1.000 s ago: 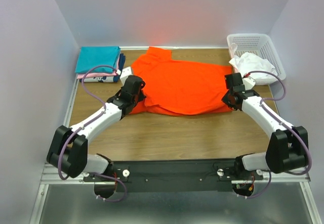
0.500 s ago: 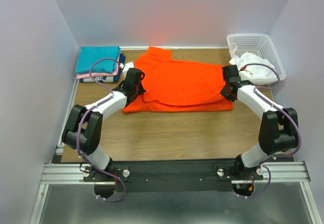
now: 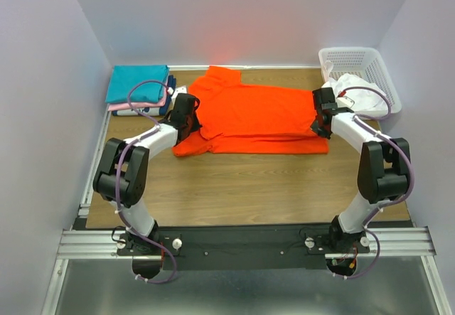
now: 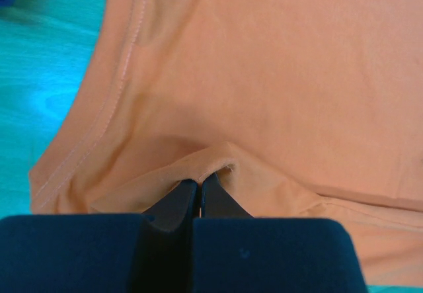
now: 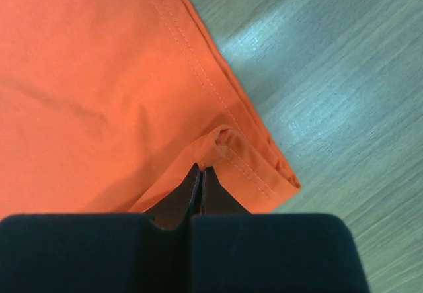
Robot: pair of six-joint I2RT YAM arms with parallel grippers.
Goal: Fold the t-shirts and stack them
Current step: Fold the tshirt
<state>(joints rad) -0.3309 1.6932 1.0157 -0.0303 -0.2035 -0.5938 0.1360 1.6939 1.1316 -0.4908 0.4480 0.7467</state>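
The orange-red t-shirt [image 3: 256, 119] lies across the middle back of the table, its near part raised in a ridge where my grippers pinch it. My left gripper [image 3: 192, 118] is shut on a pinch of the shirt's left edge [image 4: 215, 161]. My right gripper [image 3: 318, 121] is shut on a fold of the hem at the shirt's right corner [image 5: 213, 147]. A folded stack, teal t-shirt [image 3: 137, 84] on top with pink [image 3: 166, 100] and navy beneath, sits at the back left. A white t-shirt [image 3: 361, 94] hangs crumpled out of the basket at the back right.
The white lattice basket [image 3: 355, 62] stands in the back right corner. Bare wooden table [image 3: 249, 187] lies between the shirt and the arm bases. Grey walls close in on the left, the back and the right.
Both grippers have carried the shirt's near edge away from me toward the back and down. The arms have stretched out further.
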